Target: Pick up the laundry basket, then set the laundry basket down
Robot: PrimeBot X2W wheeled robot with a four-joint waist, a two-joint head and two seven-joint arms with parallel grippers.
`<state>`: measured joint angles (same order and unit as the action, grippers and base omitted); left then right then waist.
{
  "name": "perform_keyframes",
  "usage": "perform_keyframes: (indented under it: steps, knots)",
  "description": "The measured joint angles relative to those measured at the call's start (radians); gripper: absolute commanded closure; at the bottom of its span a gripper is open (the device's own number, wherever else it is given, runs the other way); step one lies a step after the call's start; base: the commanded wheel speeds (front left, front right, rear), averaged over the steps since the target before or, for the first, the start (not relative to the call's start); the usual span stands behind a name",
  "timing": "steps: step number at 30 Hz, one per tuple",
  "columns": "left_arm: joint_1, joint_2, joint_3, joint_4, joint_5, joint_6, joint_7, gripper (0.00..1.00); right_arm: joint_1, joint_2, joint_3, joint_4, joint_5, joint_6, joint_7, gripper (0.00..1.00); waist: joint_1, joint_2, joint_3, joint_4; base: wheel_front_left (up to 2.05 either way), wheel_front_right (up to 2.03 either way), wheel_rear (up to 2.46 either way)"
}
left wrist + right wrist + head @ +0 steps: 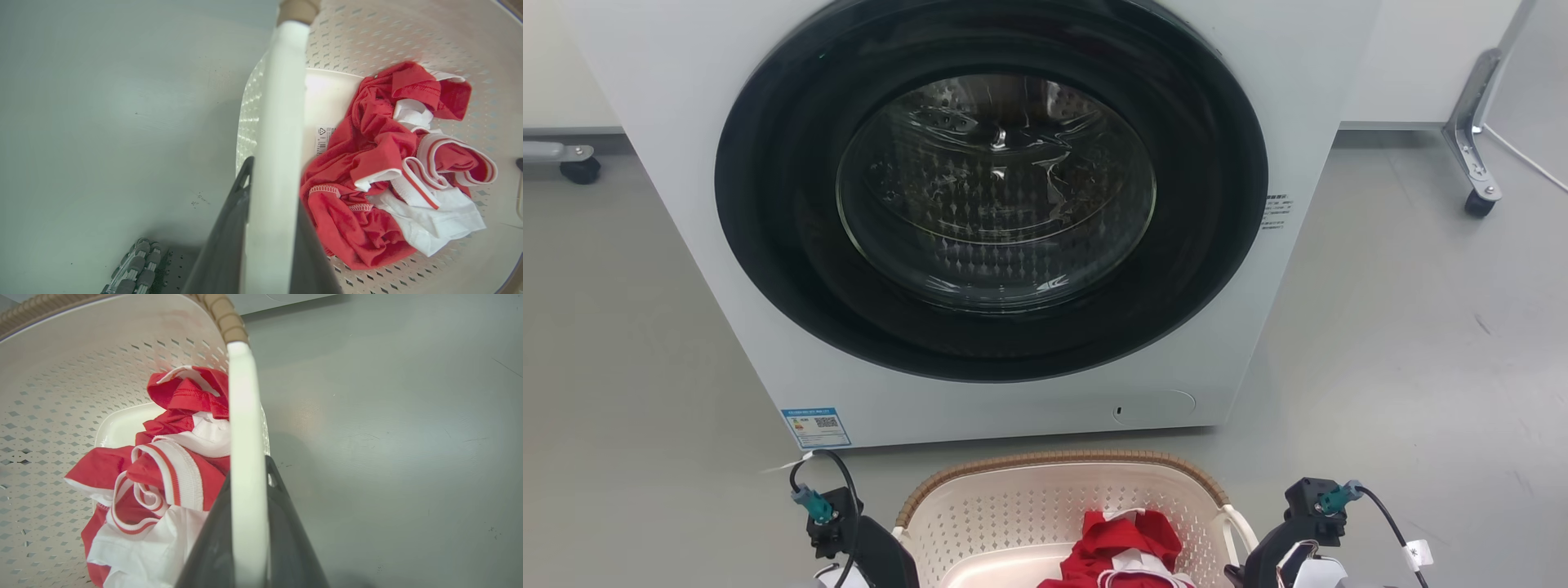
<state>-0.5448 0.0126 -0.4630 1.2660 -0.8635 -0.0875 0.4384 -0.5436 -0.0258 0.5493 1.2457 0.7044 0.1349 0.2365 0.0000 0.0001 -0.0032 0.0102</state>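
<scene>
The laundry basket (1062, 459), cream-white with perforated sides and a brown woven-look rim, sits at the bottom middle of the head view, just in front of the washer. Red and white clothes (1123, 547) lie inside it. In the left wrist view my left gripper (271, 183) is shut on the basket's white side handle (282, 81), with the basket wall (408, 32) and the clothes (388, 163) to its right. In the right wrist view my right gripper (249, 469) is shut on the other white handle (243, 396), beside the basket wall (61, 396). I cannot tell whether the basket touches the floor.
A white front-loading washer (686, 122) with a round dark glass door (992, 188), shut, stands right behind the basket. Metal legs on castors stand at the far left (580, 167) and far right (1478, 200). Grey floor (1405, 351) lies on both sides.
</scene>
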Motion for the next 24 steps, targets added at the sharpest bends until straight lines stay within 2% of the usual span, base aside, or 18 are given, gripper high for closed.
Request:
perform_keyframes:
  steps: [11, 24]
  knots:
    - [0.000, 0.002, -0.017, -0.004, -0.008, 0.005, -0.014, 1.00, 0.000, -0.001, 0.011, -0.004, 0.009, -0.001, -0.015, 1.00, 0.0000, 0.0000, 0.014, 0.004, 0.00, 0.00, 0.00]
    - [-0.012, 0.002, -0.035, -0.041, -0.008, 0.044, -0.122, 1.00, -0.022, -0.006, 0.020, -0.014, -0.003, -0.003, -0.125, 1.00, 0.0000, 0.0000, 0.115, 0.003, 0.00, 0.00, 0.00]
